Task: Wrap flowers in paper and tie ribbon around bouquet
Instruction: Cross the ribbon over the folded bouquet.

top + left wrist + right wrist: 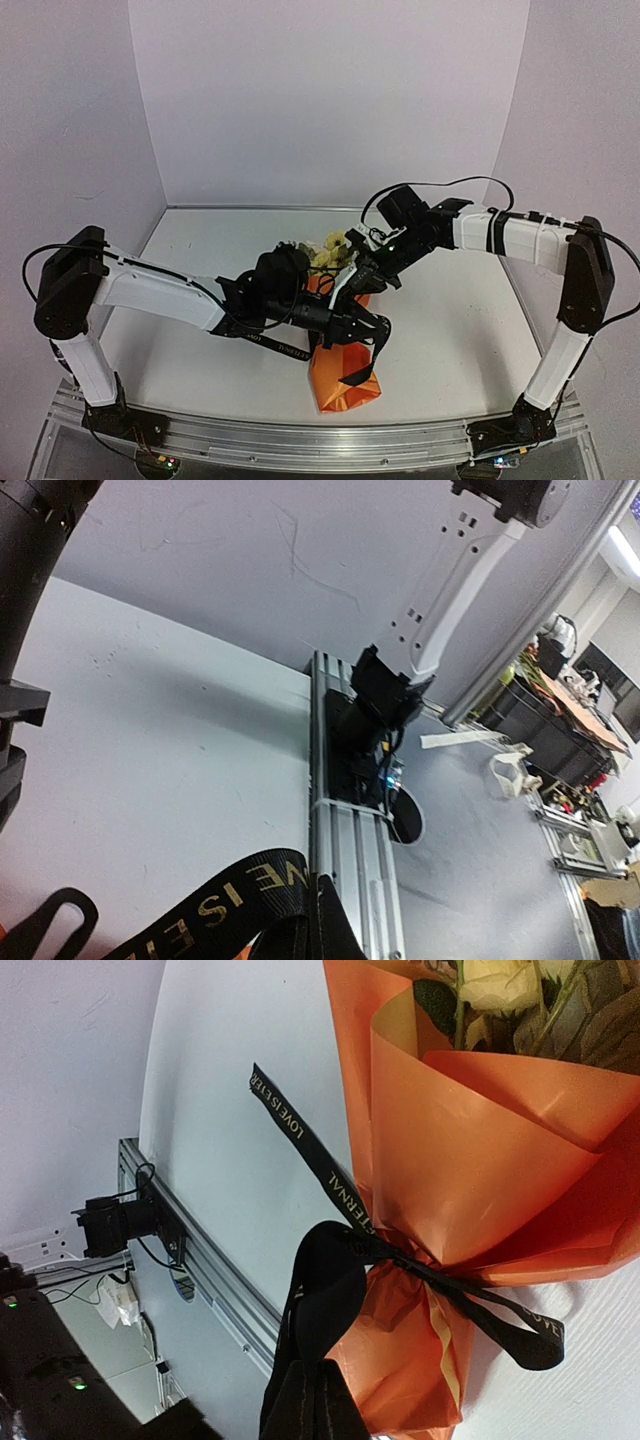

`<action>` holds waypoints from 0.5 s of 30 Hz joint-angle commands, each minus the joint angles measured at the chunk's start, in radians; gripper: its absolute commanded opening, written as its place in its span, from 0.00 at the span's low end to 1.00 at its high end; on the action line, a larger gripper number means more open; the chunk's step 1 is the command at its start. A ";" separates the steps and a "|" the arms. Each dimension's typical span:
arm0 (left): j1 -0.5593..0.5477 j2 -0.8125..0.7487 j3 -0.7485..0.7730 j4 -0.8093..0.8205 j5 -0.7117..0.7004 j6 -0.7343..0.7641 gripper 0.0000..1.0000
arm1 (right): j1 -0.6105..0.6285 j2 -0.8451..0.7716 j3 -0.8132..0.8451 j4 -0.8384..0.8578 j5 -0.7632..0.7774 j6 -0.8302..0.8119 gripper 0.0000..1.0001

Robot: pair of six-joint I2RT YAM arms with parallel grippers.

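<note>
Leftmost, bare white table [190,250] gives the left arm wide room. Its left gripper [372,325] is clamped shut on the black ribbon [330,1175], which is knotted around the bouquet [480,1160]. The bouquet lies mid-table with its orange paper [345,385] foot near the metal rail [300,437] at the near edge and its flowers [495,982] toward the back. Above it, the right gripper [345,290] is likewise closed on ribbon, and open table lies to its right.

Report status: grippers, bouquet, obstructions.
Both shut on the ribbon: left gripper, right gripper. Ribbon cinched around the bouquet. Nothing blocking.
</note>
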 commanded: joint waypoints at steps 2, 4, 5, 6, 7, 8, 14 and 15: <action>-0.037 0.069 0.087 0.250 -0.209 0.009 0.00 | -0.014 0.003 0.041 -0.030 -0.063 -0.042 0.00; -0.052 0.098 0.107 0.238 -0.229 0.040 0.00 | -0.017 0.005 0.047 -0.037 -0.069 -0.052 0.00; -0.056 0.113 0.117 0.232 -0.239 0.044 0.00 | -0.018 0.010 0.054 -0.043 -0.074 -0.054 0.00; -0.059 0.125 0.120 0.233 -0.260 0.044 0.00 | -0.019 0.014 0.063 -0.050 -0.079 -0.056 0.00; -0.063 0.131 0.113 0.255 -0.289 0.039 0.00 | -0.019 0.018 0.070 -0.058 -0.084 -0.058 0.00; -0.064 0.131 0.103 0.278 -0.317 0.032 0.00 | -0.019 0.020 0.075 -0.063 -0.086 -0.061 0.00; -0.077 0.155 0.100 0.228 -0.316 0.079 0.03 | -0.019 0.018 0.072 -0.077 -0.090 -0.069 0.00; -0.083 0.164 0.102 0.207 -0.303 0.089 0.04 | -0.019 0.018 0.070 -0.078 -0.091 -0.070 0.00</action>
